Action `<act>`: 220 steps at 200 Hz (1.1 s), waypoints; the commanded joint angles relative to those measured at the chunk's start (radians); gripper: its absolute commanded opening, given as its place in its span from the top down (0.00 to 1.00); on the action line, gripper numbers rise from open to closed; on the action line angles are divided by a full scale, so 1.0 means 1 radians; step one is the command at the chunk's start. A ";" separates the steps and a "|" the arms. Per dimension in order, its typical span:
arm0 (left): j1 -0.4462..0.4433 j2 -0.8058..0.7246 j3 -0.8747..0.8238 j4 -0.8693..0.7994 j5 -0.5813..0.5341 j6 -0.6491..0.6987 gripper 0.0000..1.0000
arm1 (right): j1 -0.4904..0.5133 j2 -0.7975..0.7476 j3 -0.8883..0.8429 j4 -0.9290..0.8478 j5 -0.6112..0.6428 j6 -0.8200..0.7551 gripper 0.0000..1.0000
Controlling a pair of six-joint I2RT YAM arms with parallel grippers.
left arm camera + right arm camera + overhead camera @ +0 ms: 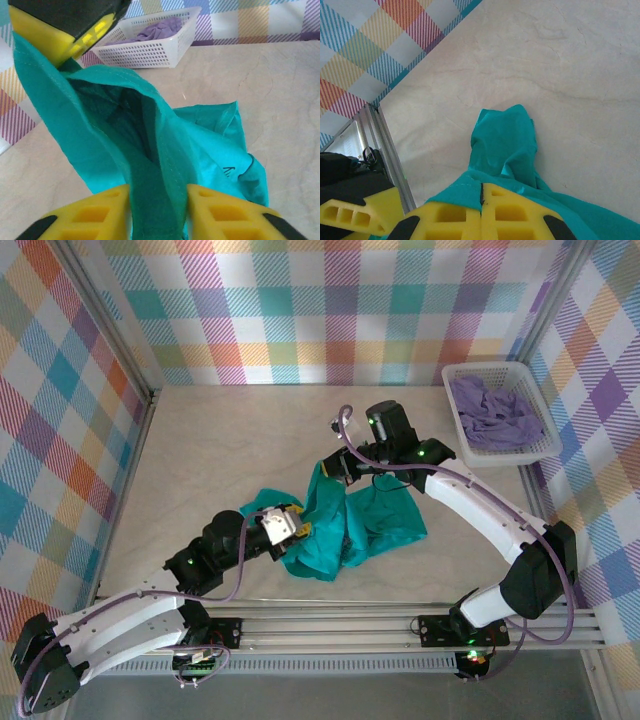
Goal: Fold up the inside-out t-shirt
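Plaid walls point(300, 310) in teal, orange, purple and yellow close in three sides of the cell, joined at the corners by bare aluminium posts point(105, 325). The tabletop point(230, 440) is a pale, marbled beige under soft, even light. A slotted aluminium rail point(330, 625) runs along the near edge. A white plastic basket point(490, 368) sits in the far right corner.

- No word, brand, label or number can be read.
- A small dark mark point(228, 171) on the t-shirt point(100, 130) is too faint to read.
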 commanded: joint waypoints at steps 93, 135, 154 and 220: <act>0.029 -0.103 0.303 -0.555 -0.504 -0.577 1.00 | -0.007 -0.222 -0.250 0.182 -0.011 -0.003 0.64; 0.056 -0.094 0.380 -0.671 -0.597 -0.523 1.00 | -0.011 -0.176 -0.317 0.086 0.476 0.031 0.53; 0.066 -0.082 0.409 -0.700 -0.614 -0.484 1.00 | -0.014 -0.040 -0.267 0.033 0.529 0.017 0.52; 0.084 -0.067 0.440 -0.724 -0.635 -0.461 1.00 | -0.014 0.227 -0.227 -0.065 0.450 0.050 0.49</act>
